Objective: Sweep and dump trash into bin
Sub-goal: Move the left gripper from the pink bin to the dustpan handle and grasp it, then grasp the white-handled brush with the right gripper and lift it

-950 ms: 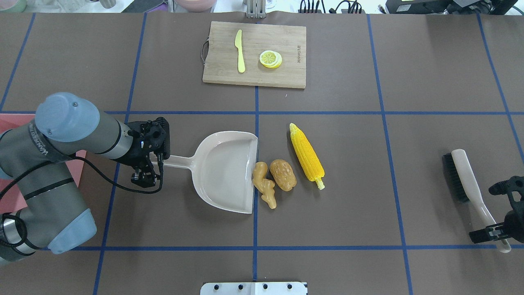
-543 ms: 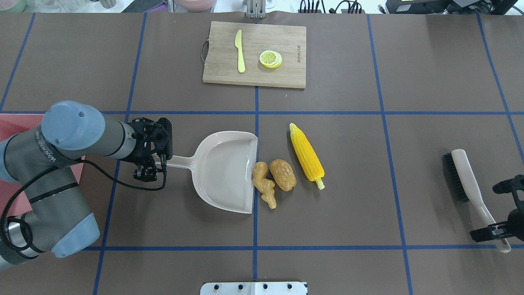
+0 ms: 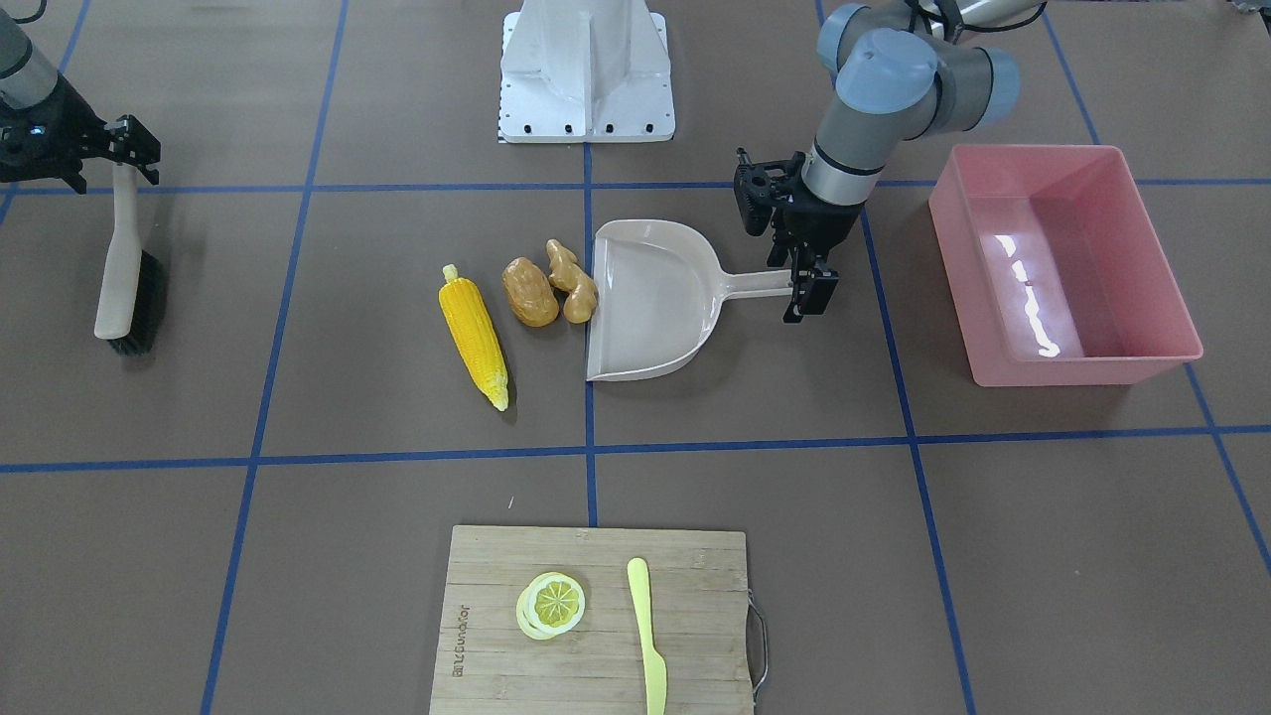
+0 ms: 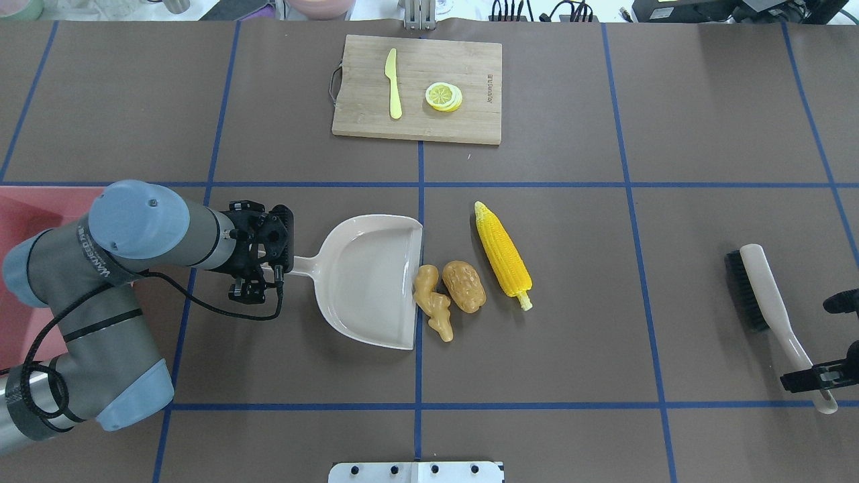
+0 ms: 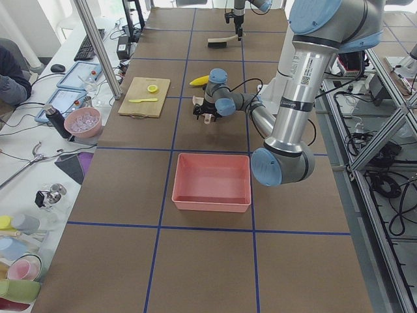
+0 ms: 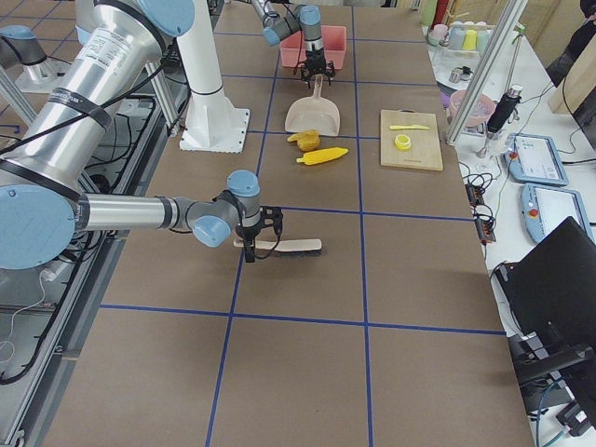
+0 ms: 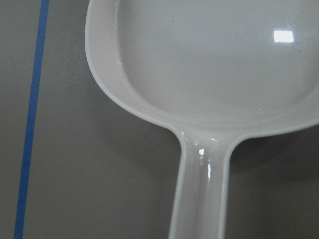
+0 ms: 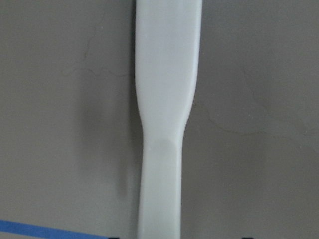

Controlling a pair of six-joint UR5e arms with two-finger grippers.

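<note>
Grasp step: left pincer [image 4: 258, 275] straddles the dustpan [image 4: 366, 278] handle, jaws apart, right pincer [image 3: 94, 164] straddles the brush [image 3: 124, 273] handle, closure unclear; corn [image 4: 503, 255], potato [image 4: 464, 286], ginger [image 4: 433, 302] mid-worktop, bin [image 3: 1067, 263] near left end; next, close both.

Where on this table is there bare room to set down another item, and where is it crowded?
Bare: the stretch between the corn and the brush, and between the cutting board and the corn. Crowded: the dustpan mouth, where the ginger and potato sit together.
</note>
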